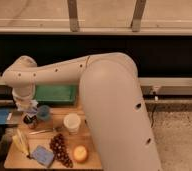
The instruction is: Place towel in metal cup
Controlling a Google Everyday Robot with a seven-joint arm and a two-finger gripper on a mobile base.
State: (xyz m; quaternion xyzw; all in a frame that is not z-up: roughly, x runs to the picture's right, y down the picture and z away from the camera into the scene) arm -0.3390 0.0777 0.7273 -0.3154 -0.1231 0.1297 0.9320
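The metal cup (31,121) stands at the left of the wooden table (96,162), small and dark with a shiny rim. My gripper (27,108) hangs from the white arm (64,70) directly above the cup, well above its rim. A pale crumpled patch at the gripper's tip (29,105) looks like the towel, but I cannot tell it apart from the gripper. No other towel shows on the table.
A blue cup (43,112) stands right beside the metal cup, and a white cup (71,122) to its right. A green tray (54,93) lies behind. In front lie a utensil (39,131), banana (21,142), grapes (60,149), blue sponge (42,155) and an orange fruit (80,153).
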